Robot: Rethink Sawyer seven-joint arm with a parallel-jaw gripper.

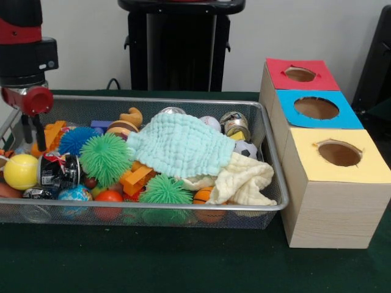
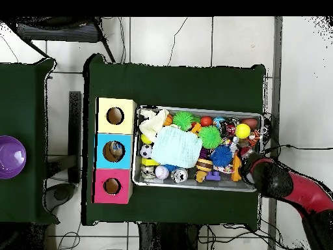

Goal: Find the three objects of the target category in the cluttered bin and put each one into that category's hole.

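The wire mesh bin (image 1: pixel 183 101) lies on the green table, full of toys. It shows in the overhead view too (image 2: pixel 195 185). A mint cloth (image 1: pixel 180 143) and a cream cloth (image 1: pixel 241 183) cover its middle and right. Around them lie green spiky balls (image 1: pixel 105 159), a blue spiky ball (image 1: pixel 76 140), a yellow ball (image 1: pixel 21 171), a soccer ball (image 1: pixel 246 149), cans (image 1: pixel 235 125) and orange blocks (image 1: pixel 137 177). My gripper (image 1: pixel 32 133) hangs open and empty over the bin's left end, above an orange toy. In the overhead view it (image 2: pixel 250 163) is at the bin's right end.
Three wooden boxes with round holes stand right of the bin: a red-topped one (image 1: pixel 278 70), a blue-topped one (image 1: pixel 287 116) and a yellow-topped one (image 1: pixel 305 165). A purple bowl (image 2: pixel 10 156) sits on a separate table at the left of the overhead view.
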